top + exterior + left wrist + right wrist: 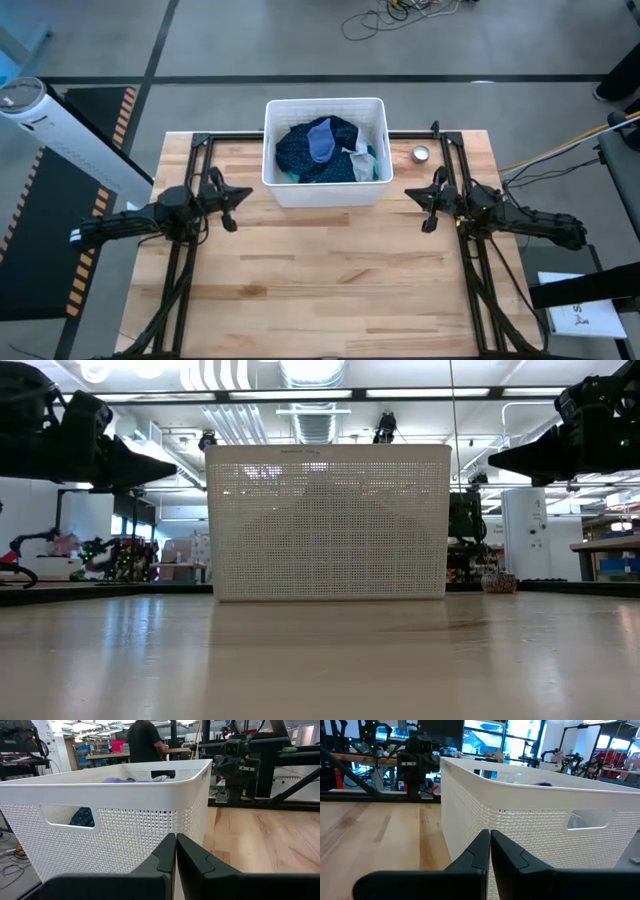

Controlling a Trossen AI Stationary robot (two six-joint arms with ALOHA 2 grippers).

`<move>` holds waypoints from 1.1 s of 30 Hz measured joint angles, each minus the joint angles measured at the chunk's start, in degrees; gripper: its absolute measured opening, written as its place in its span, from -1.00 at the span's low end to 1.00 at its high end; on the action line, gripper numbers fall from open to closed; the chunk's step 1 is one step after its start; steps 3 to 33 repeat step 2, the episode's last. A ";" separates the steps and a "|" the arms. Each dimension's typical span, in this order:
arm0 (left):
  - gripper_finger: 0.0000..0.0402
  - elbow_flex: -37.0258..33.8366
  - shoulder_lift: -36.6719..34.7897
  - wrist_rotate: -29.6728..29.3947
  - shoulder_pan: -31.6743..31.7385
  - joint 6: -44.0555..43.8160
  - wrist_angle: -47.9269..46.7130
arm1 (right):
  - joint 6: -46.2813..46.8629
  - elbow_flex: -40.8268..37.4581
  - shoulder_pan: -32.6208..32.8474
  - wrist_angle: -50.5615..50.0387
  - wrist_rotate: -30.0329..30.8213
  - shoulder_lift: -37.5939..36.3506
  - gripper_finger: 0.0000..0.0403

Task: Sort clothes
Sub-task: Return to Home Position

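The clothes (325, 148) lie heaped inside a white plastic basket (325, 192) at the table's far middle: a dark navy patterned garment, a blue-purple piece (320, 142) on top, a grey piece (362, 160) and a bit of teal (288, 176). The navy one shows through the basket's handle hole (81, 817). My left gripper (240, 194) is shut and empty, just left of the basket's near left corner. My right gripper (414, 197) is shut and empty, just right of its near right corner. Both hover above the table.
A small round metal tin (421, 153) sits on the table right of the basket. The wooden tabletop (320, 290) spreads out on the near side of the basket. Black frame rails (190, 170) run along both sides. A person (142, 742) stands in the room beyond.
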 joint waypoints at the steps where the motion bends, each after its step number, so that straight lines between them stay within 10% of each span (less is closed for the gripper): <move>1: -0.99 0.00 0.18 0.02 0.00 0.00 -0.02 | -0.02 0.00 0.00 -0.02 0.00 0.00 -1.00; 33: -0.99 0.00 0.37 0.02 -0.02 0.00 -0.02 | -0.06 0.00 0.00 -0.02 0.02 0.00 -1.00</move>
